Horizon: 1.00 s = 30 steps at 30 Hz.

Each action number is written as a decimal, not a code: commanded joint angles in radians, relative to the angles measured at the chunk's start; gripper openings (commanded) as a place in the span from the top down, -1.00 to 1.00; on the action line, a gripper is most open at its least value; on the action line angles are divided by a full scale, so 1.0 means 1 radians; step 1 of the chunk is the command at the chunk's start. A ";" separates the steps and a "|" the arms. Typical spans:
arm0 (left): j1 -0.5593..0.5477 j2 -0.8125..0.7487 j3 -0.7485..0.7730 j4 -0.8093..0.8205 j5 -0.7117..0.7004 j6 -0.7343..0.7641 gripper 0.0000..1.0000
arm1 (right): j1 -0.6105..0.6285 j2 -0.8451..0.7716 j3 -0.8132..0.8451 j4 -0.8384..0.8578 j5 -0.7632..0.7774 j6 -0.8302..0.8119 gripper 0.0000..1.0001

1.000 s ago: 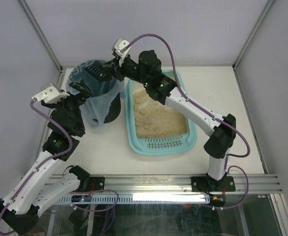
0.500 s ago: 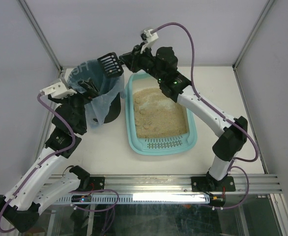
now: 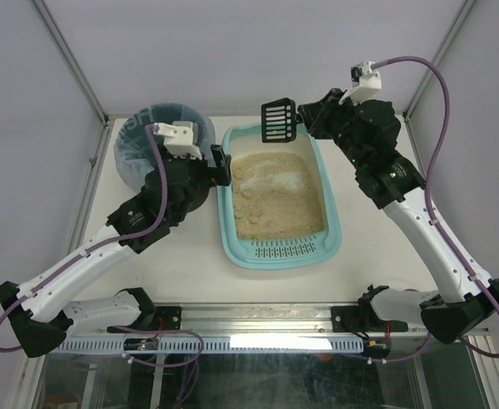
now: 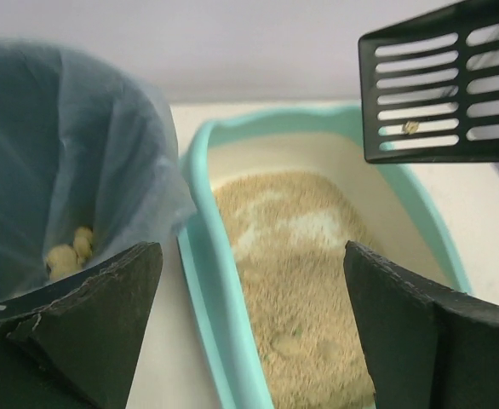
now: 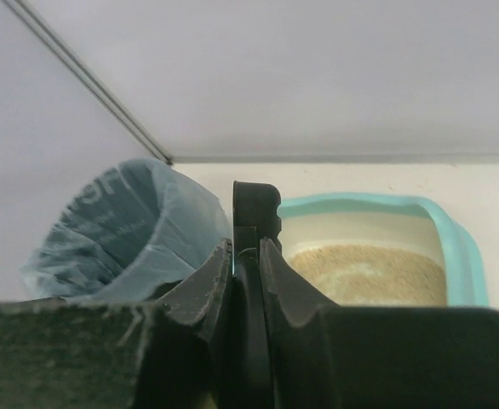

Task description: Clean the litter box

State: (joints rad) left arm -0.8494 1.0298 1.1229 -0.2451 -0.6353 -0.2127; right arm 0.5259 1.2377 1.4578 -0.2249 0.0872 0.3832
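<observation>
The teal litter box (image 3: 226, 230) holds beige litter (image 3: 275, 200), with its slotted grate at the near end. My right gripper (image 3: 307, 115) is shut on the handle of a black slotted scoop (image 3: 279, 122), which hangs over the box's far rim. In the right wrist view the scoop (image 5: 256, 204) stands edge-on between the shut fingers (image 5: 200, 290). My left gripper (image 3: 224, 168) is open above the box's left rim. In its wrist view the gripper (image 4: 249, 332) holds nothing, with the rim (image 4: 207, 281) and litter (image 4: 309, 281) below it. A small crumb sticks to the scoop (image 4: 445, 85).
A round dark bin with a bluish bag liner (image 3: 151, 136) stands left of the box, partly under my left arm. Pale clumps (image 4: 71, 247) lie inside the bin. Metal frame posts rise at the back corners, and a rail runs along the near edge.
My right arm swung the scoop right, from over the bin to over the box's far end. My left gripper moved off the bin rim to the box's left rim.
</observation>
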 commanded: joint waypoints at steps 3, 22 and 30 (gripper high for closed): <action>-0.047 0.087 0.031 -0.284 0.074 -0.244 -0.73 | -0.010 0.106 -0.009 -0.234 0.092 -0.105 1.00; -0.087 0.417 0.080 -0.519 0.039 -0.467 -0.50 | -0.066 0.464 0.046 -0.170 -0.035 -0.072 1.00; 0.001 0.491 0.096 -0.424 0.116 -0.381 -0.43 | -0.107 0.535 0.020 -0.124 -0.181 -0.030 1.00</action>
State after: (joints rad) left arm -0.8803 1.5017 1.1664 -0.7506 -0.5549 -0.6376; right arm 0.4343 1.7554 1.4548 -0.4236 0.0036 0.3206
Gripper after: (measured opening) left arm 0.734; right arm 0.166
